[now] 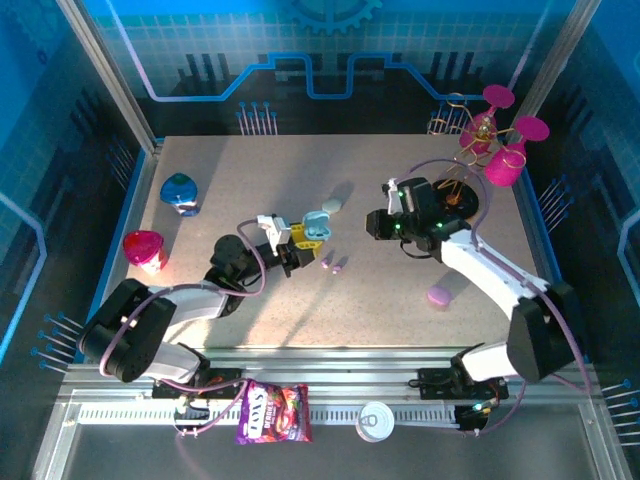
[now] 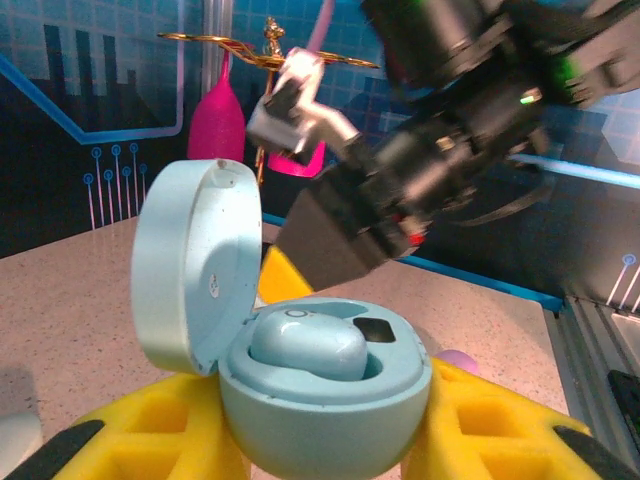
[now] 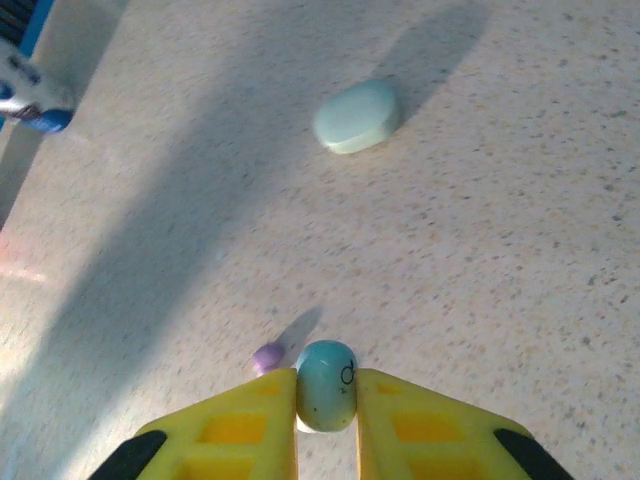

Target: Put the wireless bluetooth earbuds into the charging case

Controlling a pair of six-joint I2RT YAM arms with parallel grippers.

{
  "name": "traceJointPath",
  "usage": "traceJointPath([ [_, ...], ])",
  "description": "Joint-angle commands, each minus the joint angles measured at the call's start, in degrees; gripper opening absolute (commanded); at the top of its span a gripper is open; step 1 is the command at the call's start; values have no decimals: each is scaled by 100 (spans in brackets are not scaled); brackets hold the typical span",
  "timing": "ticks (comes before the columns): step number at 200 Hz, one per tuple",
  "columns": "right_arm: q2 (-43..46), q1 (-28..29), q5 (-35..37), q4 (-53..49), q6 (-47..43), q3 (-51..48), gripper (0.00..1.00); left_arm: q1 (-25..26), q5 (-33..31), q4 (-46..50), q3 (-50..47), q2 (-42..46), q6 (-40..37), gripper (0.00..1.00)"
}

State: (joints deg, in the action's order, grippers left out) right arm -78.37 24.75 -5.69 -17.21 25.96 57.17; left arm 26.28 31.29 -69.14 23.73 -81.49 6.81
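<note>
Yellow padded fingers [image 2: 140, 435] of the left gripper [image 2: 322, 425] clench the light blue charging case [image 2: 320, 405] from both sides. The case's mouth faces up, and its lid [image 2: 185, 265] is hinged open, standing nearly upright on the left of the grip. Beyond and above the left fingertips is the dark body of the right arm [image 2: 440, 150]. The right gripper [image 3: 327, 405] pinches a light blue earbud [image 3: 326, 385] between its fingertips, apparently lifted clear of the table [image 3: 480, 250].

Progress, as judged: roughly half done for this case. One seated earbud [image 2: 305, 345] occupies the socket nearer the lid. The neighbouring socket [image 2: 372, 330] is vacant and shows a dark recess. What remains is to carry the pinched bud over that socket, align it and press it home. The lid is not yet shut.

Orientation: the seated earbud lies with its long axis across the case, roughly along the line joining the two left fingers. The pinched earbud's long axis runs along the right fingers. Its rounded end projects past their tips, and a small printed mark faces the wrist camera.

Bystanders: well ahead of the right fingertips a closed pale green case [image 3: 357, 115] lies flat. Just beside the right gripper's left finger, down on the table, is a purple earbud [image 3: 267, 357].
</note>
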Motion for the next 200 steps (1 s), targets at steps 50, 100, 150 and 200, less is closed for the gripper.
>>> traceJointPath([
  [50,522,1154,385,-1250,-493,988,19,-27,122,226,377,-362,190,32],
  [100,331,1591,428,-1132,-782,1369,19,-27,294,378,403,-300,182,32],
  [150,1,1741,467,-1099,-986,1622,19,-24,501,318,383,-255,233,32],
  [200,-128,1739,616,-1245,-1005,1545,19,-27,475,419,406,-149,221,32],
])
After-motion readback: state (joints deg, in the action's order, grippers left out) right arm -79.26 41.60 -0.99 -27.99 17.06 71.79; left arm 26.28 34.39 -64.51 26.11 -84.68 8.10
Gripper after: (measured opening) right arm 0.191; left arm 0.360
